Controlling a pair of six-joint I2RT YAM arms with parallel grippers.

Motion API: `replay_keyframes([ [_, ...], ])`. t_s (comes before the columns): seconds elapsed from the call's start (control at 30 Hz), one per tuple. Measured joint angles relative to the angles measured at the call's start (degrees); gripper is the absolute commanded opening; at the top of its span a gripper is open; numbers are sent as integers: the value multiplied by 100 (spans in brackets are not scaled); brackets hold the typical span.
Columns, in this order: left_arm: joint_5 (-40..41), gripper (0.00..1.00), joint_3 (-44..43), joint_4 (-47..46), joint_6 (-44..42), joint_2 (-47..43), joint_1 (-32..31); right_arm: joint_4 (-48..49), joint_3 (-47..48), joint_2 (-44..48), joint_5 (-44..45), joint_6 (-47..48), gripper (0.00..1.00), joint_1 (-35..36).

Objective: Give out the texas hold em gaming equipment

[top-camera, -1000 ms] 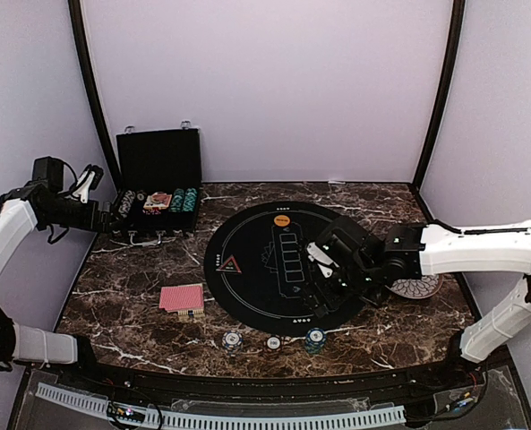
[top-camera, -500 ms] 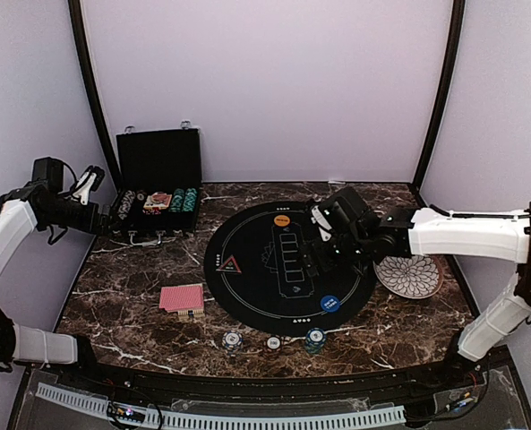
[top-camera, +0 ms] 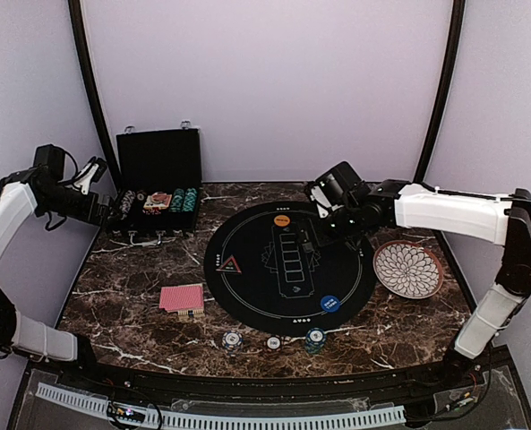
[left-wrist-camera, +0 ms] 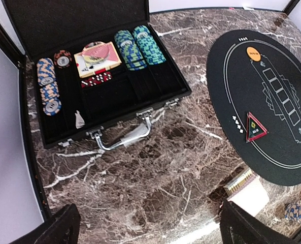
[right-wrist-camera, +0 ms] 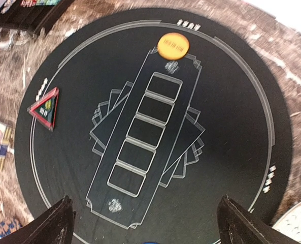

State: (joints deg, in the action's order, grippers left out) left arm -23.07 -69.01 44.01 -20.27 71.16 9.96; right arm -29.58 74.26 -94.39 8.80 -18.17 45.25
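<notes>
Looking at this one, both arms are empty-handed. Right gripper (right-wrist-camera: pixel 145 213) hangs over the black mat (right-wrist-camera: pixel 231 127), fingers spread wide with nothing between them. The orange button disc (right-wrist-camera: pixel 173 44) sits ahead of its fingertips at the mat's far rim, and the blue button disc (top-camera: pixel 329 303) is back behind it toward the near rim. Left gripper (left-wrist-camera: pixel 150 223), also wide apart and holding nothing, hovers beside the open black case (left-wrist-camera: pixel 109 96), which lies just ahead of and below its fingers. Teal chips (left-wrist-camera: pixel 135 48) lie in rows running away from the fingertips, so I'd guess the left arm, way nearer, goes in along that axis. Right arm is well apart from the case.
</notes>
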Motion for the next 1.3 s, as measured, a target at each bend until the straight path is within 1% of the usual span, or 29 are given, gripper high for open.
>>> replay_keyframes([
  [0.13, -46, 99, 236, 42, -59, 9, 0, -7, -251, 94, -212, -15, 98, 208],
  [0.23, -48, 99, 284, 203, -107, 44, 0, 17, -684, 472, -354, -33, 91, 575],
  [0.3, -61, 99, 284, 306, -151, 68, -2, 28, -1073, 861, -466, -50, 84, 809],
  [0.37, -72, 99, 284, 378, -166, 103, -13, 42, -1517, 1303, -595, -83, 81, 1023],
  [0.5, -195, 99, 374, 439, -127, 125, -35, -168, -1943, 1746, -640, -166, 81, 1314],
  [0.63, -365, 99, 852, 387, -120, -76, -96, -297, -2111, 1943, -632, -380, 79, 1845],
  [0.73, -402, 99, 1036, 431, -149, -267, -133, -299, -2247, 1969, -643, -549, 77, 2299],
  [0.87, -426, 99, 1036, 415, -164, -413, -162, -295, -2463, 1875, -612, -697, 74, 2680],
  [1.0, -503, 99, 1034, 402, -162, -468, -199, -260, -2632, 1775, -509, -787, 75, 2747],
  [1.3, -761, 99, 1021, 380, -133, -446, -334, -177, -2643, 1360, -125, -844, 77, 2747],
])
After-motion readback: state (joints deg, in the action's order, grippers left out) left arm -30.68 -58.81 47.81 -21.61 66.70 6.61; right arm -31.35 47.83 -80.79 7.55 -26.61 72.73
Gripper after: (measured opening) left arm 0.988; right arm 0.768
